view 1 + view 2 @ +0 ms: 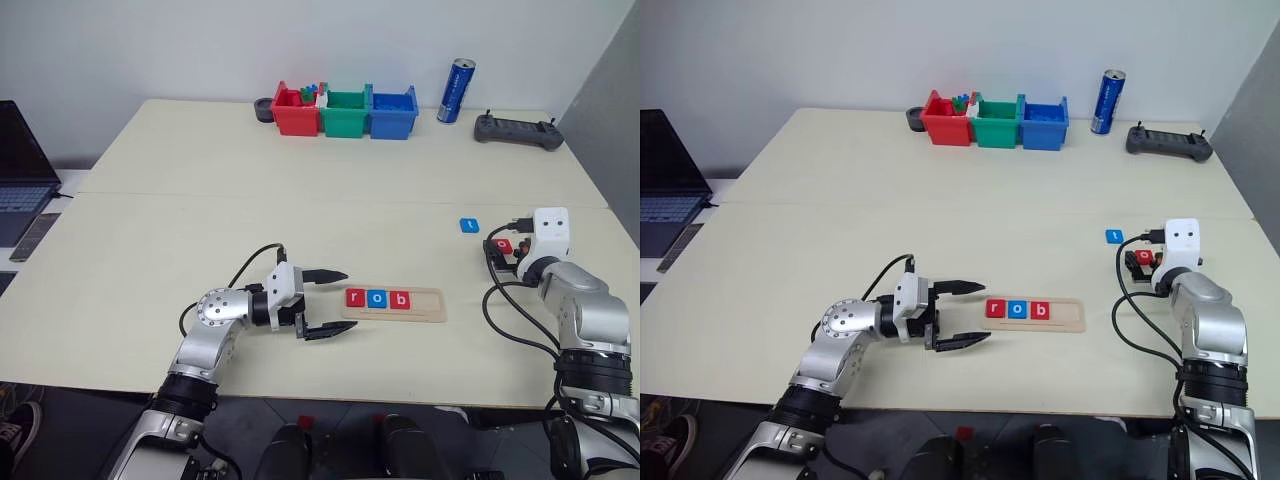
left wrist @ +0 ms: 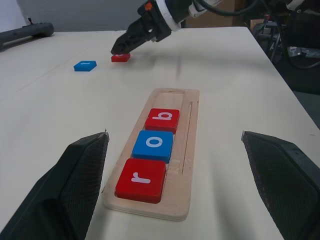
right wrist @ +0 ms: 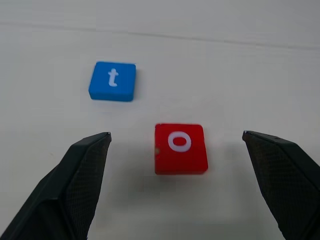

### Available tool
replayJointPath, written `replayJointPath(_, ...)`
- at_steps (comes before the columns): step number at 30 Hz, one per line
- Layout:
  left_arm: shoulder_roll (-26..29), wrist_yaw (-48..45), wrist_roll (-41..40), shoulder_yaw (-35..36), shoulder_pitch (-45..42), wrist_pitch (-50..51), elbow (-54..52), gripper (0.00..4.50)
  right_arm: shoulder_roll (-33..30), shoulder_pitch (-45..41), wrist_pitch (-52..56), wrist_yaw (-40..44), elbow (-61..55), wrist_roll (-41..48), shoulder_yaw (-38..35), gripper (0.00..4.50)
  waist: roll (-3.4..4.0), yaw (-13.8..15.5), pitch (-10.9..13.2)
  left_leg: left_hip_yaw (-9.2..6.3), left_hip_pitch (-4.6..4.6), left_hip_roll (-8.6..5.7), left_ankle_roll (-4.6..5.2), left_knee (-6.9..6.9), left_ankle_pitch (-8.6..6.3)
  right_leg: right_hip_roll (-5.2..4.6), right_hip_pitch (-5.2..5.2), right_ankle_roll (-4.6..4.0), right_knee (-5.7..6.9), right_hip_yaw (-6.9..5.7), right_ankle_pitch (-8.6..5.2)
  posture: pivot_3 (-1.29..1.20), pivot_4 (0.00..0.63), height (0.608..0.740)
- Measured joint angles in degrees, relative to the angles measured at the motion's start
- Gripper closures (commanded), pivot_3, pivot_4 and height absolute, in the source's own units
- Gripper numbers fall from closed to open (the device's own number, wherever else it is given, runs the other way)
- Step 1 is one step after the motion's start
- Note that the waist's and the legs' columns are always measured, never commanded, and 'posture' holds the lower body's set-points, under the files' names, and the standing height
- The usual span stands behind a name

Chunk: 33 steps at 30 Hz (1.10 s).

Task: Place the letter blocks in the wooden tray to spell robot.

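The wooden tray [image 1: 428, 303] lies near the table's front edge. A red r [image 2: 141, 179], a blue o [image 2: 154, 144] and a red b [image 2: 163, 119] sit side by side in its groove. My left gripper [image 1: 350, 300] is open just left of the tray's r end, pointing along it and holding nothing. To the right, a red o block [image 3: 180, 147] lies flat on the table between the open fingers of my right gripper [image 3: 176, 135], which hovers low over it without gripping. A blue t block [image 3: 113, 80] lies a little beyond it.
Red [image 1: 297, 112], green [image 1: 346, 113] and blue [image 1: 393, 113] bins stand at the table's back, with a blue can [image 1: 456, 91] and a black controller [image 1: 517, 131] to their right. A laptop [image 1: 22, 170] and a phone [image 1: 35, 237] lie at the far left.
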Motion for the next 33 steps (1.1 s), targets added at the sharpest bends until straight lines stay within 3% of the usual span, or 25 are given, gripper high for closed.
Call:
replayJointPath(12,0.6,1.0,0.0,0.0,0.6,0.7,-0.4,0.00,0.9,-4.4,-2.4,0.1,9.8,2.0,-0.6,0.02,0.00,-0.5,0.0,0.08,0.05,0.02,0.00,0.01,0.00,0.02,-0.02,0.00,0.06,0.07,0.00,0.00,0.150,0.740)
replayJointPath(16,0.9,1.0,0.0,0.0,0.6,0.9,-0.5,0.00,1.3,-5.4,-3.1,-0.9,11.5,3.0,-1.6,0.90,0.00,-0.5,0.0,0.07,0.05,0.02,0.00,0.00,0.00,0.03,-0.02,0.00,0.07,0.07,0.00,0.00,0.150,0.740)
replayJointPath(22,1.2,1.0,0.0,0.0,0.6,1.1,-0.7,0.00,1.3,-5.4,-3.7,-1.1,12.0,3.0,-1.8,3.05,0.00,-0.6,0.0,0.08,0.07,0.03,0.00,0.00,0.00,0.04,-0.02,0.00,0.08,0.09,0.00,0.00,0.150,0.740)
replayJointPath(27,1.4,0.9,0.0,0.0,0.4,1.2,-1.2,0.00,2.4,-3.8,-1.7,-2.2,8.4,3.7,-2.4,3.05,0.01,-0.5,0.0,0.06,0.05,0.03,0.00,0.00,0.00,0.04,-0.02,0.00,0.08,0.08,0.00,0.00,0.150,0.740)
replayJointPath(33,1.5,0.9,-0.1,0.0,0.1,1.3,-1.6,0.00,2.7,6.5,12.6,-4.7,-13.5,6.7,-2.5,3.05,0.04,-0.3,0.0,-0.01,-0.28,0.01,0.00,0.02,0.00,0.01,-0.34,0.00,0.12,0.05,0.00,0.00,0.150,0.740)
